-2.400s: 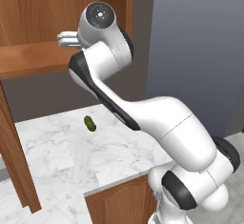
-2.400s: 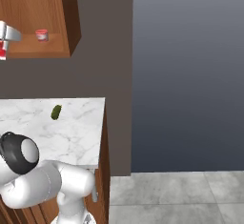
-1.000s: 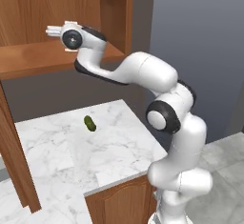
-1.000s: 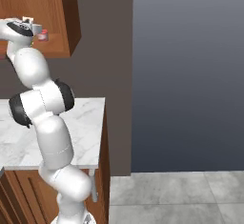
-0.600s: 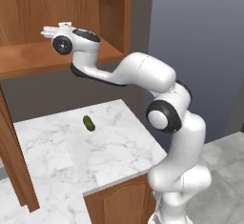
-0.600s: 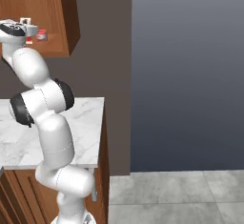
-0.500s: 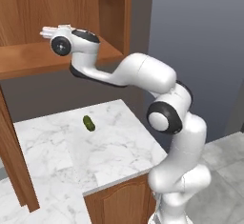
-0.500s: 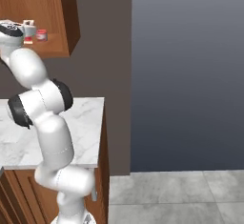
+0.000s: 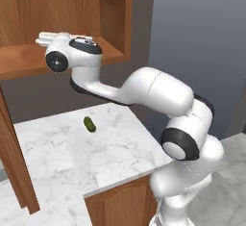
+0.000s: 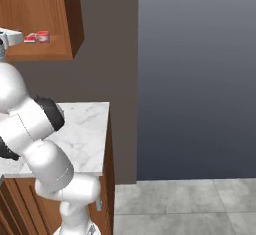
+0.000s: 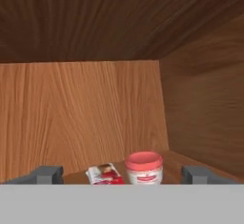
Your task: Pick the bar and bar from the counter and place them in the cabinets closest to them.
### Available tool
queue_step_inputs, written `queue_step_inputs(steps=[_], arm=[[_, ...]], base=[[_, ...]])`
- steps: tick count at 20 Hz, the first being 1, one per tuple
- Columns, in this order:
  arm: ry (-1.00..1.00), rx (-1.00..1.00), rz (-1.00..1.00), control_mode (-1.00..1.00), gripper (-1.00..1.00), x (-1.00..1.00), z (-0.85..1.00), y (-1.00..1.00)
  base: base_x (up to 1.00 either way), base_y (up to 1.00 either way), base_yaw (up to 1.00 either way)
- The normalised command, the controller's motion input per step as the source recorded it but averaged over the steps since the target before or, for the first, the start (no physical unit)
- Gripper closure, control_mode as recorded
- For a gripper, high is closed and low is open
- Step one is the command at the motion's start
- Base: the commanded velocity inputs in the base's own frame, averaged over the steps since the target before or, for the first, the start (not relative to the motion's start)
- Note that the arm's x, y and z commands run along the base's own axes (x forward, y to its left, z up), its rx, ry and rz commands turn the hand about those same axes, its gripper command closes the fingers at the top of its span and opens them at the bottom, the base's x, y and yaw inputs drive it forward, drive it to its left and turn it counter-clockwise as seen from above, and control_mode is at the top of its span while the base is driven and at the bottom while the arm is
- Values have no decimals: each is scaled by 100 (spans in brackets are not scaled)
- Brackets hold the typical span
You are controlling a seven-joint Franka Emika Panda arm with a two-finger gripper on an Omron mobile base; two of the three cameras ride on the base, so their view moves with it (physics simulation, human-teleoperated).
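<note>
A white-and-red bar [image 10: 31, 38] lies beside a red jar [image 10: 43, 36] on the cabinet shelf [image 10: 45, 54].

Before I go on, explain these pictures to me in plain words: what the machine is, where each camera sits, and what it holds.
It is a white robot arm on a drivable base in a simulated kitchen. Two cameras ride behind it, left and right; a third looks along its gripper. The gripper is open and empty, reaching into the wall cabinet. On the cabinet shelf lie a white bar with a red patch and a small red jar. Below, a green pickle-like oval lies on the marble counter.
</note>
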Motion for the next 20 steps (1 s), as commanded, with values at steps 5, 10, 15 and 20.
queue_step_inputs(steps=[5,10,15,20], arm=[[-1,-2,1,-100,-100,-100,9,-33],[0,-3,0,-100,-100,-100,7,-41],[-4,-1,0,-100,-100,-100,0,-45],[-19,1,0,-100,-100,-100,-6,-43]], base=[[0,0,0],[0,0,0],[0,0,0],[0,0,0]])
